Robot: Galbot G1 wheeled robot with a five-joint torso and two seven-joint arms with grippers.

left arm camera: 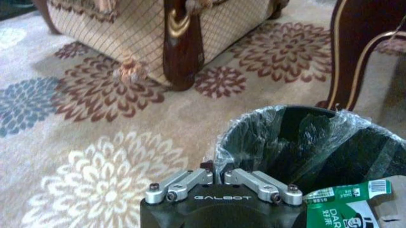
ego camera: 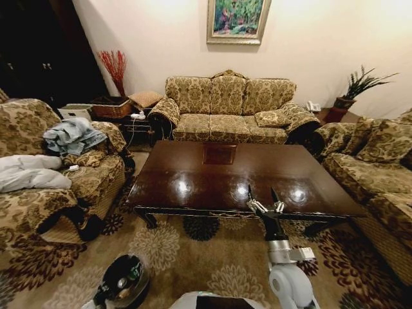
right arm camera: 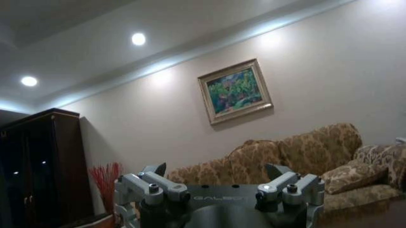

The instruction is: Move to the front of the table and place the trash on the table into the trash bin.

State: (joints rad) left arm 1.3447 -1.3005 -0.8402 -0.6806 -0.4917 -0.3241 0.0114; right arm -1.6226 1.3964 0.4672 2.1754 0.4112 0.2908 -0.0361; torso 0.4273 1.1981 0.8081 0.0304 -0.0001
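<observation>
Right arm: white rounded joint housing, followed by a silver-grey collar and a black wrist section. Right gripper (ego camera: 263,196): a black body is fitted with silver-grey metal linkages, dark screws at the pivots, and two slim dark pointed fingers (right arm camera: 277,170). "GALBOT" is printed in pale letters on the black body. Left gripper (left arm camera: 217,171): the same black housing, silver linkage bars, round screw heads and white "GALBOT" lettering are seen. A white rounded body edge is visible in the head view.
</observation>
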